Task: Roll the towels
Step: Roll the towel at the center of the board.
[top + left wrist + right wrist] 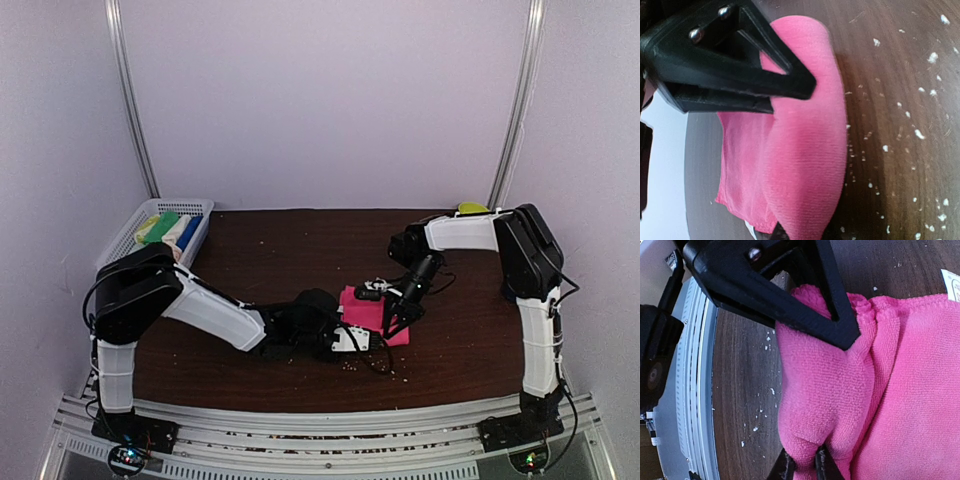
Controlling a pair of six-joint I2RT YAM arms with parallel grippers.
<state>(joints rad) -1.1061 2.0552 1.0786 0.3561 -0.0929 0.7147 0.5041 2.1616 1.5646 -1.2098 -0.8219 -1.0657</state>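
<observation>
The hot pink towel (368, 308) lies on the dark wooden table (270, 250), just right of centre and near the front. Its near edge is folded over into a thick roll (810, 150). My left gripper (352, 337) holds the roll's left end, which bulges between its fingers (765, 85). My right gripper (397, 325) comes down from the far right and pinches the bunched right end (815, 390) between its fingers (805, 305). The flat part of the towel (920, 390) spreads away behind the roll. The peach-orange towel is out of view.
A white mesh basket (128, 228) stands at the back left with rolled green (161, 227), blue (189, 232) and cream towels in it. A yellow-green object (472, 208) sits at the back right edge. White crumbs (385, 368) dot the table near the front rail.
</observation>
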